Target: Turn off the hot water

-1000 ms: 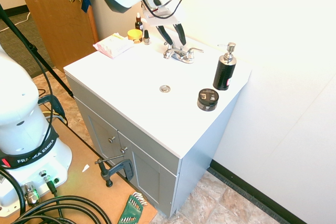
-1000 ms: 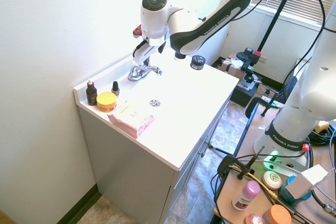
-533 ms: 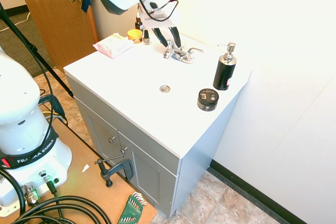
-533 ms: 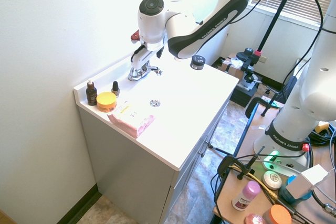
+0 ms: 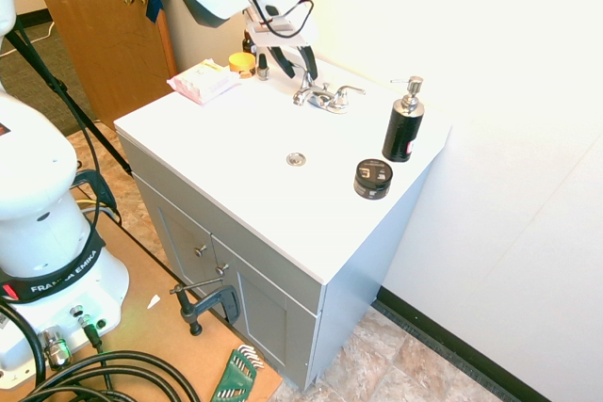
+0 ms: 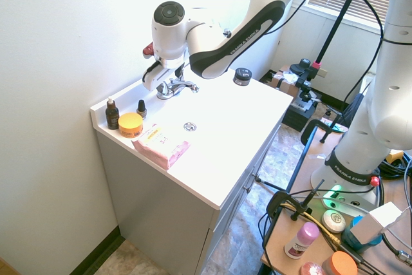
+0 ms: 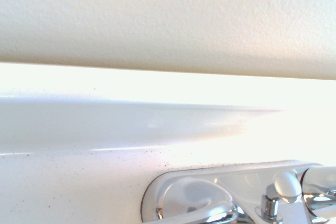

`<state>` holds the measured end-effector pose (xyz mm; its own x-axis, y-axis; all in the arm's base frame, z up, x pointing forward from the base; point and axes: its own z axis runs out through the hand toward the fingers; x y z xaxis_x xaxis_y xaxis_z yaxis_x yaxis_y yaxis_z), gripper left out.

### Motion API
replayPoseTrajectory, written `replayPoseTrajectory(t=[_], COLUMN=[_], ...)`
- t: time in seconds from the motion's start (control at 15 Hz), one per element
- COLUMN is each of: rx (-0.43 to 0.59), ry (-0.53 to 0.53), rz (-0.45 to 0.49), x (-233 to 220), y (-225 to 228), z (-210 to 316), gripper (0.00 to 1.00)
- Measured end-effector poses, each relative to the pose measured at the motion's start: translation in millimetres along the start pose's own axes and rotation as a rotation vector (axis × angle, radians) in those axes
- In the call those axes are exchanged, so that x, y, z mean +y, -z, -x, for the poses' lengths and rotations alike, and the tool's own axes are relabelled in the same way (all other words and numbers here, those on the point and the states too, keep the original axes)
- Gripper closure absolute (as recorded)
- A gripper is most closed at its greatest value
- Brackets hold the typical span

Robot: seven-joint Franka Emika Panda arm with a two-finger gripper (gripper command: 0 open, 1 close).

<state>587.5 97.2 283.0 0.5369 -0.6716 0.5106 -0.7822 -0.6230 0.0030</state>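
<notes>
Open gripper (image 5: 293, 61) at the faucet's (image 5: 322, 96) left lever (image 5: 303, 76).
Taking the faucet as landmark, the gripper's two dark fingers stand spread at its left-lever end, that chrome lever right by the fingertips; whether they touch, I cannot tell. Just beyond that end stands a small dark-capped bottle (image 5: 263, 67), then a yellow jar (image 5: 242, 64); farther out lies a pink-and-white packet (image 5: 203, 81). Off the faucet's other end, well apart, are a black soap dispenser (image 5: 403, 129) and a black jar (image 5: 373, 179).

Glossy chrome metal faucet (image 5: 325, 97).
</notes>
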Motion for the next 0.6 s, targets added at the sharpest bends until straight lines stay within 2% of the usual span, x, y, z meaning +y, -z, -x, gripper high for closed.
replayPoseTrajectory(t=[0.33,0.6], rx=[-0.028,-0.167], ry=[-0.036,-0.093], rz=[0.001,-0.013], x=[4,63], y=[2,38], z=[0,-1], gripper=[0.0,0.0])
